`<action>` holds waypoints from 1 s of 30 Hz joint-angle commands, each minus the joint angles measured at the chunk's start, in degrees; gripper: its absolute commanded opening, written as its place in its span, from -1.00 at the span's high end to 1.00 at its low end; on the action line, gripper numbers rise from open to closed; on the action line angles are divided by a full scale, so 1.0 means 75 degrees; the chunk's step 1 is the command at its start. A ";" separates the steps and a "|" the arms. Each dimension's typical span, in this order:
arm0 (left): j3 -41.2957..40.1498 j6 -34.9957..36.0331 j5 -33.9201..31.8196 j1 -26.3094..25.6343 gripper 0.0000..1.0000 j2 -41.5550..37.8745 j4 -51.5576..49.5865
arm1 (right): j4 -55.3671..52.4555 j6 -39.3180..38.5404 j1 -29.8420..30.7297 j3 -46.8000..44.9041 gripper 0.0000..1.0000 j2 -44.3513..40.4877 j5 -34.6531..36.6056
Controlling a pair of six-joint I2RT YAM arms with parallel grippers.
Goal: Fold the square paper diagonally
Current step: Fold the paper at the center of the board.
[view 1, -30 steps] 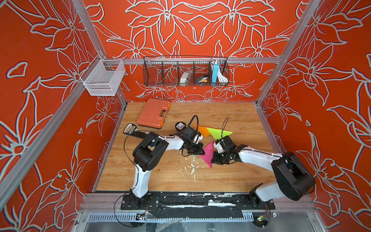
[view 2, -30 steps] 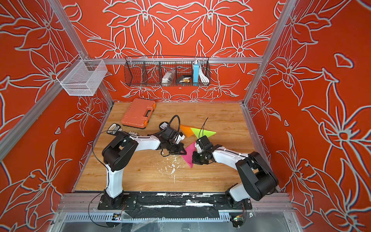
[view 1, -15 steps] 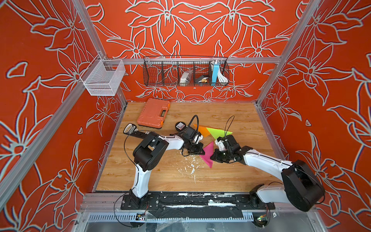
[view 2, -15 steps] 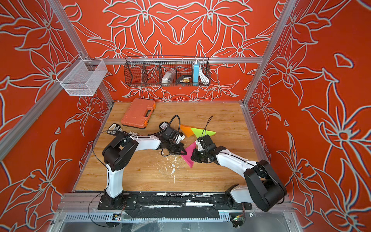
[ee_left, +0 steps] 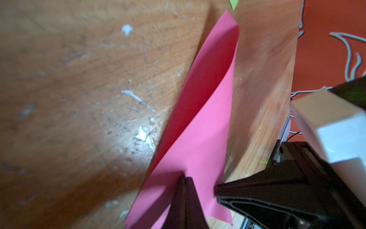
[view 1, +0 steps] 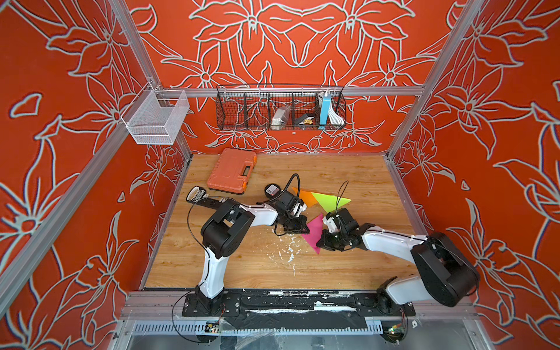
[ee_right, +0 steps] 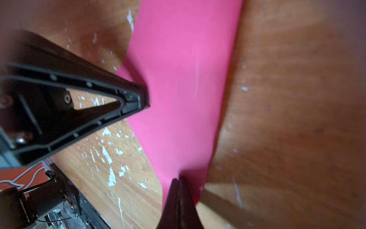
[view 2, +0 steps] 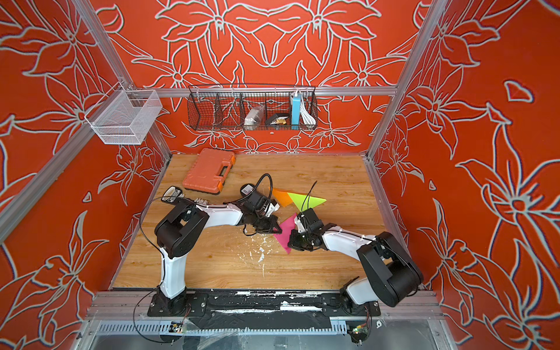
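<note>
Both top views: pink paper (view 1: 313, 231) (view 2: 286, 231) reads as a flat triangle about mid-desk (view 1: 348, 169), slightly toward the front edge, with left gripper (view 1: 304, 231) at one side and right gripper (view 1: 319, 243) at the opposite side; finger gap too small to judge there. Orange triangle (view 1: 304, 197) and green triangle (view 1: 328, 201) lie just behind it toward the back edge, orange tool case (view 1: 231, 171) near the back left corner. Left wrist view adds what the top views miss: the paper's upper layer (ee_left: 200, 128) bows up off the lower one with a dark hollow beneath, and the left fingers (ee_left: 190, 198) are pressed together, tip down on the pink sheet, nothing pinched. Right wrist view: right fingers (ee_right: 174, 200) likewise closed on each other, tip at the paper's edge (ee_right: 182, 79), left gripper's tip (ee_right: 145, 97) on the opposite edge; white flecks (ee_right: 111, 158) on the wood beside it
</note>
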 commanded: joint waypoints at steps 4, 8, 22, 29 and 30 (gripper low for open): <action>-0.0091 0.0174 -0.0474 -0.0086 1.00 0.0349 -0.0727 | -0.1284 -0.0511 0.0063 -0.0479 1.00 -0.0227 0.0398; -0.0093 0.0195 -0.0498 -0.0075 1.00 0.0344 -0.0742 | -0.1661 -0.0702 0.0062 -0.0369 1.00 -0.0346 0.0435; -0.0081 0.0199 -0.0474 -0.0074 1.00 0.0328 -0.0732 | -0.0345 0.0416 0.0063 0.0070 1.00 -0.0625 -0.0578; -0.0070 0.0203 -0.0472 -0.0080 1.00 0.0338 -0.0740 | 0.0475 0.0844 0.0095 -0.0147 1.00 0.0071 -0.0678; -0.0070 0.0209 -0.0485 -0.0081 1.00 0.0338 -0.0749 | 0.0477 0.0828 0.0110 -0.0160 1.00 0.0146 -0.0687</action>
